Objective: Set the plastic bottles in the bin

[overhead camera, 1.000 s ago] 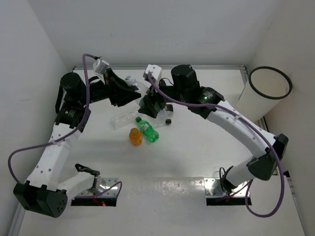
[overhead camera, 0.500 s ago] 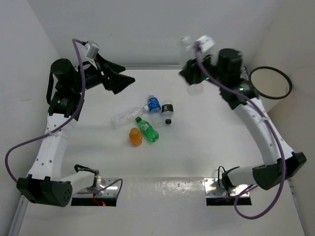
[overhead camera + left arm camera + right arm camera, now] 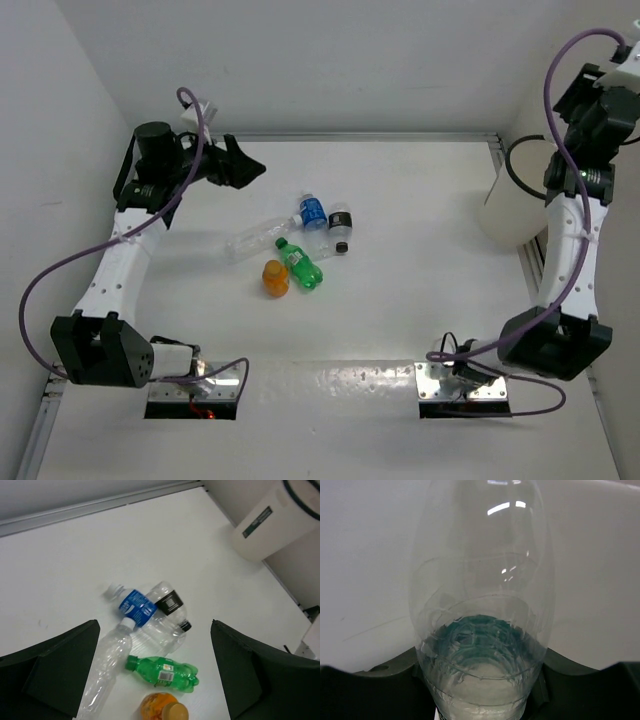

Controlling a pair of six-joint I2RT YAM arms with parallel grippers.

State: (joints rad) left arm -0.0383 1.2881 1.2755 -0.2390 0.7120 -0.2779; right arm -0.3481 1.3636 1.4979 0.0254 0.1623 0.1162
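Observation:
Several plastic bottles lie in a cluster mid-table: a blue-labelled one [image 3: 313, 212] [image 3: 136, 606], a dark-labelled one [image 3: 340, 222] [image 3: 169, 602], a bare clear one [image 3: 250, 240] [image 3: 107, 665], a green one [image 3: 300, 264] [image 3: 165, 671] and an orange one [image 3: 275, 277] [image 3: 162, 707]. My left gripper [image 3: 240, 165] [image 3: 155, 672] hangs open above the table, back-left of them, holding nothing. My right gripper [image 3: 590, 95] [image 3: 480, 690] is raised at the far right, over the white bin [image 3: 503, 210] [image 3: 280, 520], and is shut on another clear bottle [image 3: 480, 605].
The bin stands on the table at its right edge, partly hidden by the right arm. White walls close in the back and both sides. A metal rail [image 3: 380, 137] runs along the table's back edge.
The right gripper shut on a clear bottle by the cluster and swung it up and right to the bin. The left gripper opened and drew back to the left.

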